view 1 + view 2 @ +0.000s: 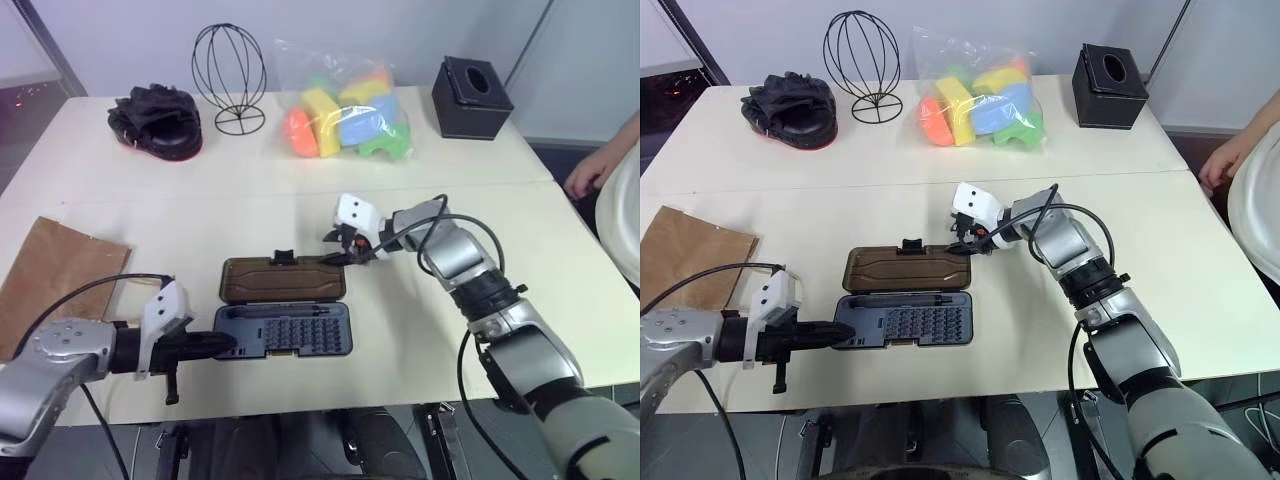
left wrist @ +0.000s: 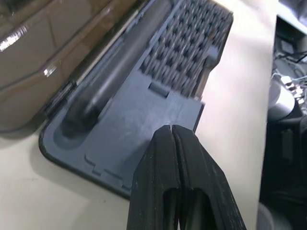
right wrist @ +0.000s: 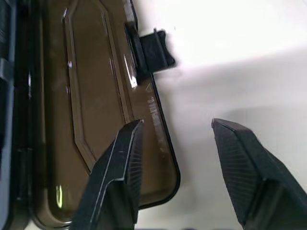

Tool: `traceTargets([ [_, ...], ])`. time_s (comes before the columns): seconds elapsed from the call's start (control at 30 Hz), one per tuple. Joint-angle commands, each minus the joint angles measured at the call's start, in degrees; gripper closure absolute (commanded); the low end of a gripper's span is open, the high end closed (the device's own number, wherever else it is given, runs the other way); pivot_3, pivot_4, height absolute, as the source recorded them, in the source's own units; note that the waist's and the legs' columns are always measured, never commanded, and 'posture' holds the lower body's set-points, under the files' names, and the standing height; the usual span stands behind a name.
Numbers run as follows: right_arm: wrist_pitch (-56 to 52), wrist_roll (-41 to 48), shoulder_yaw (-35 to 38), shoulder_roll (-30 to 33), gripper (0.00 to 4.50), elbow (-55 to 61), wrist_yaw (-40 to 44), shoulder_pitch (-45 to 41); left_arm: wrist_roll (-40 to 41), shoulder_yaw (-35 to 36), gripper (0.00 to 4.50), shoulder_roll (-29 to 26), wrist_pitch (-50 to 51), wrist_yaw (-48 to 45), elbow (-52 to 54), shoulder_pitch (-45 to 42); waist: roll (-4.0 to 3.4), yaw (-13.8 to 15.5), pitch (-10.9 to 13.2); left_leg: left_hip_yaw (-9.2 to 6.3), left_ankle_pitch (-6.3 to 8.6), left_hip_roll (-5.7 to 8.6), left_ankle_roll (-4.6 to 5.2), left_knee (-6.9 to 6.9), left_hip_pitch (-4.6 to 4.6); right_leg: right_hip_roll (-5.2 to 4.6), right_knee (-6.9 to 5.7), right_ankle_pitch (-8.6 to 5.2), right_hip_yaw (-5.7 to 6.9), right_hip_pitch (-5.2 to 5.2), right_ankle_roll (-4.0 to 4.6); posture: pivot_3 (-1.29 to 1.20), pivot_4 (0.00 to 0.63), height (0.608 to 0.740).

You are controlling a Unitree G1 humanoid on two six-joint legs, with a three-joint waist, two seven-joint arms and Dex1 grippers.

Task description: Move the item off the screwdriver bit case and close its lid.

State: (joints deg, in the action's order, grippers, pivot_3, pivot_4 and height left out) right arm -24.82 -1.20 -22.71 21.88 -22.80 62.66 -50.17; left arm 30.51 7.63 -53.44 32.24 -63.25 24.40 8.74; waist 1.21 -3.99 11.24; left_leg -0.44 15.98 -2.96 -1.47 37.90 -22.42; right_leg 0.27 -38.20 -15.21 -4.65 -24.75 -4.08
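- The screwdriver bit case [image 1: 284, 330] lies open near the front edge of the white tabletop [image 1: 420, 190], its brown lid [image 1: 283, 280] folded flat behind it.
- The left claw [image 1: 226, 343], clenched on nothing, rests at the case's left end.
- The right claw [image 3: 175, 143], released, straddles the lid's back edge.
- The kraft paper bag [image 1: 50, 275] lies well apart at the tabletop's left edge.

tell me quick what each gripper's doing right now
left gripper: shut, holding nothing, at the screwdriver bit case
right gripper: open, empty, by the lid
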Motion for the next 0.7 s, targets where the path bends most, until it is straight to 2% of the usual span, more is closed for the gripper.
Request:
traceTargets([
  [0.03,2.21,-0.73,-0.13,-1.37,2.03,-2.63,-0.05,-2.37,-1.04,-1.0,4.5,0.8,-1.17,0.68,-0.79,-0.59,0.0,0.0,0.0,0.0,0.0,0.0,0.0,0.0,0.0,0.0,0.0,0.0,0.0,0.0,0.0,0.0,0.15,0.737],
  [0.13,3.9,-1.37,-0.35,-2.19,2.03,-5.93,0.01,-3.03,-1.51,-1.64,4.5,1.44,-1.56,0.7,-1.92,-1.23,-0.01,0.01,-0.01,0.0,0.0,0.0,0.0,0.0,0.01,-0.01,-0.01,0.01,0.0,0.0,-0.01,0.0,0.15,0.737],
  [0.17,4.41,-1.53,-0.37,-2.45,2.26,-6.87,0.02,-3.22,-1.47,-1.69,4.5,1.48,-1.6,0.54,-2.16,-1.31,0.0,0.02,-0.02,0.0,0.0,0.0,0.0,0.0,0.01,-0.01,-0.01,0.01,-0.01,0.01,-0.01,0.0,0.15,0.737],
  [0.23,5.23,-1.88,-0.5,-2.97,2.79,-8.66,0.17,-3.65,-1.64,-1.82,4.5,1.36,-1.87,0.12,-2.8,-1.4,0.0,0.01,-0.02,0.0,0.0,0.0,0.0,0.0,0.01,-0.01,0.0,0.01,0.0,0.02,-0.01,0.0,0.15,0.737],
  [0.33,6.16,-2.22,-0.63,-3.33,4.35,-9.97,0.91,-3.72,-1.83,-1.92,4.5,1.24,-2.25,-0.27,-3.19,-1.17,-0.02,-0.01,-0.03,-0.01,0.0,0.0,0.0,0.0,0.03,-0.01,-0.01,0.01,0.0,0.03,-0.01,0.0,0.15,0.737],
  [0.37,6.4,-2.42,-0.73,-3.38,4.47,-10.12,1.13,-3.51,-1.69,-1.91,4.5,1.23,-2.19,-0.4,-3.09,-0.89,0.0,-0.03,-0.06,-0.01,0.0,0.0,0.0,0.0,0.05,-0.01,-0.01,0.01,0.0,0.05,-0.01,0.0,0.15,0.737],
  [0.7,12.2,-5.79,-2.21,-2.54,4.47,-9.93,0.29,-1.87,-2.6,-2.72,4.5,1.35,-1.75,0.92,-3.75,-0.56,-0.07,-0.17,-0.09,-0.01,0.0,-0.02,0.0,-0.01,0.23,0.02,-0.04,0.01,-0.01,0.17,0.0,0.0,0.15,0.737],
])
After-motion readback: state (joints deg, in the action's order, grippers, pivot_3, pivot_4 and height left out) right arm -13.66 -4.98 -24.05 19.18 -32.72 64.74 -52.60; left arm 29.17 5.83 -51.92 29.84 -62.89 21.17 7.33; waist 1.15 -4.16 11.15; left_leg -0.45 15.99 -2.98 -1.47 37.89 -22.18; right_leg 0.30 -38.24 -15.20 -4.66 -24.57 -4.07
